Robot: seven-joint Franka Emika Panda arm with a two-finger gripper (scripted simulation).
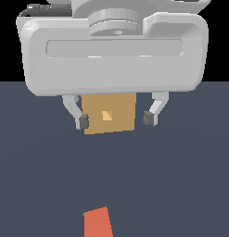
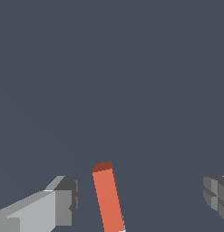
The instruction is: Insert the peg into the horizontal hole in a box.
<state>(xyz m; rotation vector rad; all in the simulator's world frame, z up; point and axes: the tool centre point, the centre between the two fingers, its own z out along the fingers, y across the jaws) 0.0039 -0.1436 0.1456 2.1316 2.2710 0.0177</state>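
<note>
Nearest to us in the exterior view, the peg [image 1: 98,223] lies flat on the dark floor [image 1: 181,185], only its orange-red end showing before the frame cuts it off; we cannot see any whitish part there. Further back, we see the gripper [image 1: 116,119] hanging above the floor with its jaws spread wide and nothing between them. Its two grey fingers [image 1: 82,120] stand well apart, one on each side, under the broad pale hand body that fills the upper part of the view. Behind the gripper, between those fingers as seen from this camera, stands the box [image 1: 117,111], a tan block with its face turned toward us and slightly tilted. At the middle of that face sits the hole [image 1: 106,115], a small paler yellowish patch. The peg is well apart from the box, on the near side of the gripper. From the wrist view, we find the peg [image 2: 108,197] lying on the floor between the spread fingers [image 2: 63,201], touching neither of them
</note>
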